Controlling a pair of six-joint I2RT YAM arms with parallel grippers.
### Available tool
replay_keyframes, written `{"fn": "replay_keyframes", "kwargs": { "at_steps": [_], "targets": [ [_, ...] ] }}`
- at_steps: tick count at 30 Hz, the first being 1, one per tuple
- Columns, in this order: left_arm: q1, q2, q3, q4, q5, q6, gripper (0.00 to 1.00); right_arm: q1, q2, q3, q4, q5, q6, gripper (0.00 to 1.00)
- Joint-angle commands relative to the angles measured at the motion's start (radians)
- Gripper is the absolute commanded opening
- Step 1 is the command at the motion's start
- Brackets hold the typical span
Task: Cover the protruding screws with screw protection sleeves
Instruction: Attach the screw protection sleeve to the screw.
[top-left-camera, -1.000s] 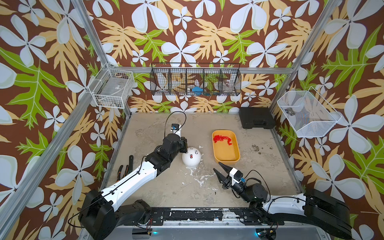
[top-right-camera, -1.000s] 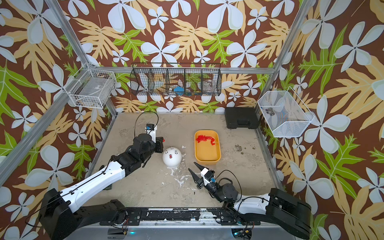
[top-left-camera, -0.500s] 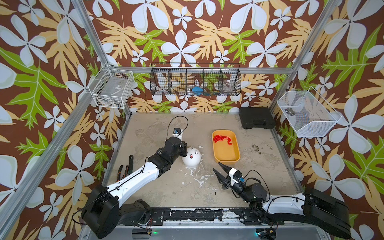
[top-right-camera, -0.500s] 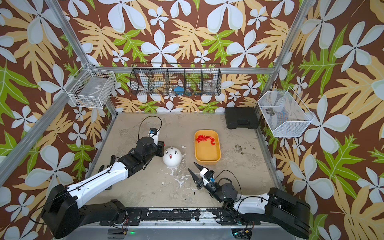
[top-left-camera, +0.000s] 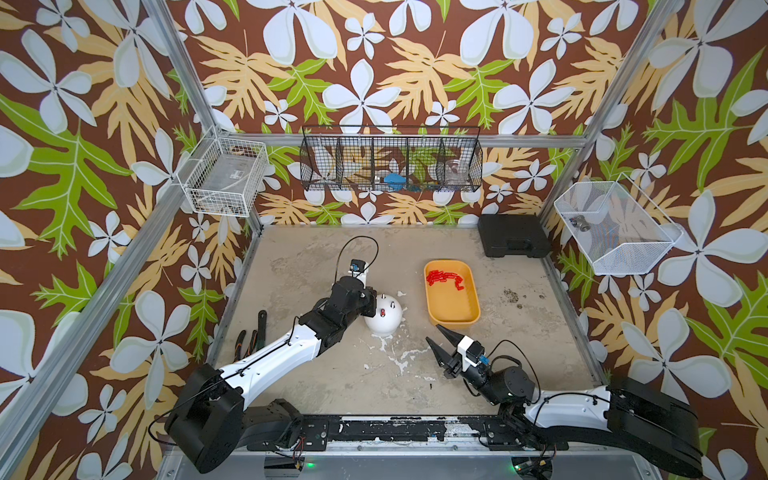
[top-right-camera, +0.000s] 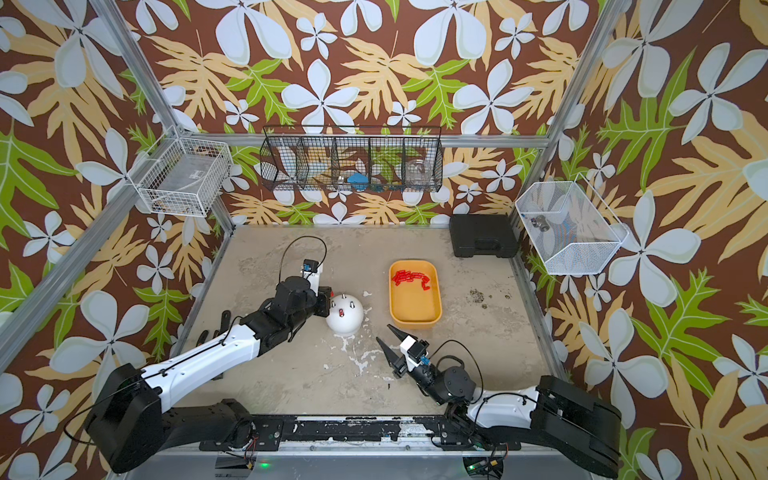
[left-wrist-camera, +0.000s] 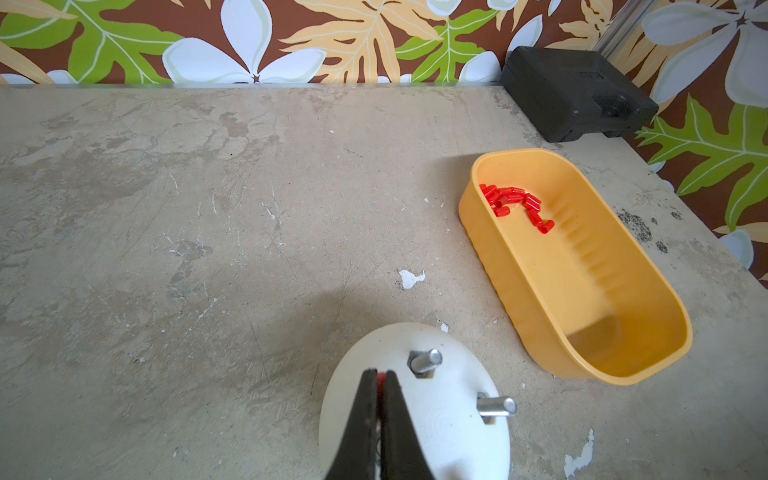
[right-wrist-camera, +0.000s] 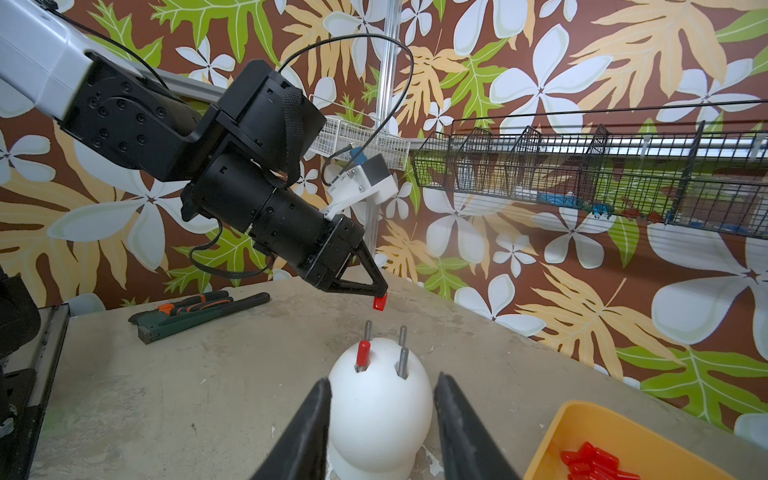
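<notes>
A white dome (top-left-camera: 384, 318) (top-right-camera: 345, 316) stands mid-table with thin silvery screws sticking out. One screw wears a red sleeve (right-wrist-camera: 363, 352); others stand bare (right-wrist-camera: 403, 361) (left-wrist-camera: 426, 360) (left-wrist-camera: 496, 405). My left gripper (right-wrist-camera: 380, 291) (left-wrist-camera: 380, 374) (top-left-camera: 371, 300) hovers just over the dome's far-left side, shut on a red sleeve (right-wrist-camera: 379, 302) above a bare screw (right-wrist-camera: 368, 328). My right gripper (top-left-camera: 433, 334) (top-right-camera: 385, 333) (right-wrist-camera: 382, 381) is open and empty, a short way in front of the dome and pointing at it. Several loose sleeves (top-left-camera: 444, 279) (left-wrist-camera: 515, 203) lie in the yellow tray (top-left-camera: 453, 320).
A black case (top-left-camera: 513, 235) sits in the far right corner. Hand tools (top-left-camera: 249, 338) (right-wrist-camera: 199, 307) lie along the left edge. Wire baskets (top-left-camera: 390, 164) (top-left-camera: 611, 226) hang on the back and side walls. The tray stands just right of the dome.
My left gripper has edged slightly toward the dome with the sleeve in it. The right arm has stayed put.
</notes>
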Motion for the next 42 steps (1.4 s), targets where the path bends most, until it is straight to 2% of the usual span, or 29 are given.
{"fn": "replay_keyframes", "kwargs": {
  "at_steps": [1,34,42],
  "targets": [
    [0.001,0.003,-0.011,0.014,0.006,0.005,0.0,0.0,-0.002,-0.011,0.014,0.012,-0.004,0.43],
    [-0.008,0.004,-0.03,0.027,0.033,0.008,0.0,0.0,0.001,-0.004,-0.002,0.019,-0.005,0.44],
    [-0.015,-0.009,-0.031,0.001,-0.022,0.025,0.0,0.0,0.0,-0.005,0.002,0.026,-0.005,0.44]
  ]
}}
